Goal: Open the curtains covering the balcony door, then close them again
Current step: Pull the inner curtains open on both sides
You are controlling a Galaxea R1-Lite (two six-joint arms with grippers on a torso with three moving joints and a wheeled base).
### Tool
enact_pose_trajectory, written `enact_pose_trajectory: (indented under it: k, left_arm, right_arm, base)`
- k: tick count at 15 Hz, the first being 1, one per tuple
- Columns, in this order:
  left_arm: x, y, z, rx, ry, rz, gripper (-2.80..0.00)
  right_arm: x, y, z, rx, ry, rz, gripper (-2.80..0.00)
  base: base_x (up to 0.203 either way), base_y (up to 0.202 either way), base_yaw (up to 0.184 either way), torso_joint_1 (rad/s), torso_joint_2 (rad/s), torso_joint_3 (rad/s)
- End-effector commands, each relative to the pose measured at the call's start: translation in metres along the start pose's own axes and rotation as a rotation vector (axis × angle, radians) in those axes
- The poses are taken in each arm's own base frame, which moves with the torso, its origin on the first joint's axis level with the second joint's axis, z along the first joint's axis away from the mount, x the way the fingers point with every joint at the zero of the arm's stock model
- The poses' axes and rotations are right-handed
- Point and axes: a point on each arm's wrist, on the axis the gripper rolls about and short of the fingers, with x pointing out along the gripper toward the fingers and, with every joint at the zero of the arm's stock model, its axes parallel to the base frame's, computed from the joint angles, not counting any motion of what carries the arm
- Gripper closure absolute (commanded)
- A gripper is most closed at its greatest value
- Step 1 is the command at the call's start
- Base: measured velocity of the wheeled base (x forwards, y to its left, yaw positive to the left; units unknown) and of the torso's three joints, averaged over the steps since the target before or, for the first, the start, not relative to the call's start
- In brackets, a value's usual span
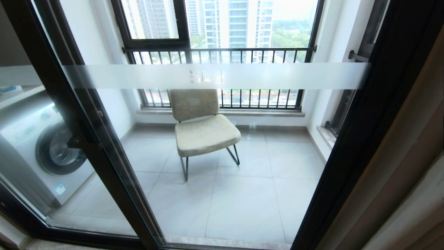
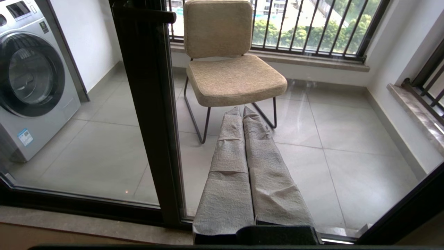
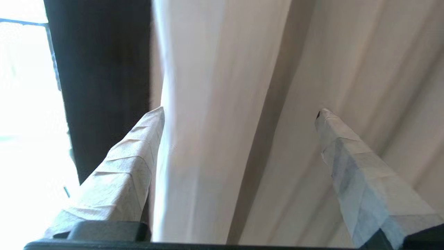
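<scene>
The right tool (image 3: 239, 111) is being held wide open, gripping nothing, around the curtains (image 3: 222, 121) for pulling; the left tool (image 2: 242, 114) is being kept shut, empty

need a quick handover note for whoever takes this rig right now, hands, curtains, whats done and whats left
Left hand: shut, empty, parked pointing at the door, apart from the glass.
Right hand: open, fingers spread either side of a curtain fold, gripping nothing.
Curtains: gathered at the right edge of the door; the glass is uncovered, with the balcony chair and washer showing through.
Done: the curtains look opened.
Left: probably close the right hand on the fold and draw the curtains back across the door.
</scene>
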Motion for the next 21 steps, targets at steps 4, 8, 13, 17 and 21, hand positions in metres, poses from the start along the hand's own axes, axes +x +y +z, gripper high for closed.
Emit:
enact_pose_trajectory:
  k: [4,8,13,17,21]
  left_arm:
    - [0.000,0.000,0.000,-0.001,-0.001,0.001,0.00]
    - [0.000,0.000,0.000,-0.001,-0.001,0.001,0.00]
    - [0.000,0.000,0.000,-0.001,-0.001,0.001,0.00]
    - [0.000,0.000,0.000,-0.001,-0.001,0.001,0.00]
    - [0.000,0.000,0.000,-0.001,-0.001,0.001,0.00]
  right_arm:
    - [-0.070,0.030,-0.011,-0.014,-0.065,0.045,-2.80]
    - [-0.106,0.045,-0.024,-0.046,-0.105,0.102,-2.80]
    - [-0.122,0.051,-0.033,-0.116,-0.129,0.136,-2.80]
    - [-0.125,0.054,-0.041,-0.137,-0.128,0.182,-2.80]
    - [-0.132,0.058,-0.060,-0.110,-0.102,0.254,-2.80]
  base:
    - [0.000,0.000,0.000,0.000,0.00,0.000]
    - [0.000,0.000,0.000,0.000,0.00,0.000]
    - [0.000,0.000,0.000,0.000,0.00,0.000]
    - [0.000,0.000,0.000,0.000,0.00,0.000]
    - [0.000,0.000,0.000,0.000,0.00,0.000]
